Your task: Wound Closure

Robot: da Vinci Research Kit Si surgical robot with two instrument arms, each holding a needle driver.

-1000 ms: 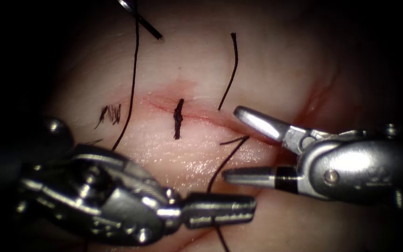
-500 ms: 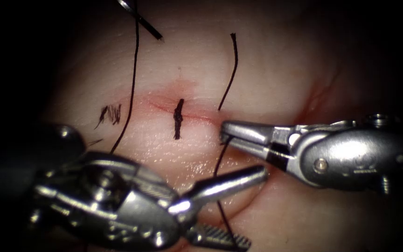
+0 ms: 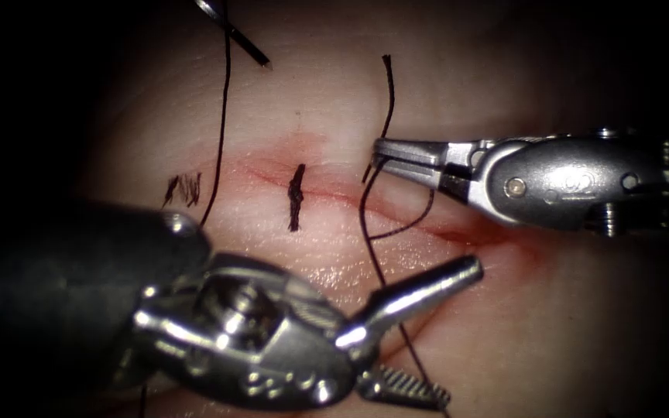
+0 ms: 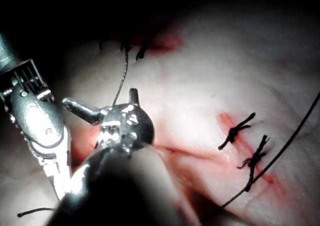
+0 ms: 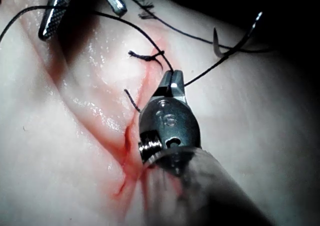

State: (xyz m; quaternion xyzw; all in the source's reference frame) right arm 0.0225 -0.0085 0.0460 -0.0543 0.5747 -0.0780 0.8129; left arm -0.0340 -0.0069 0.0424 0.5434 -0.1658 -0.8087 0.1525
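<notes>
Tissue (image 3: 505,325) glistens; right pincer (image 3: 381,151) clamps thread (image 3: 361,217); left pincer (image 3: 443,333) gapes empty; needle (image 3: 234,32) lies free.

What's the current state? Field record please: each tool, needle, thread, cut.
left tool: jaws open, holding nothing, below the cut
right tool: jaws shut on the thread, just above the cut
thread: runs from the right tool's tip down across the cut
needle: lying free on the tissue, far above the cut, not in the tissue
cut: one knotted stitch across it, red fluid at its right end
</notes>
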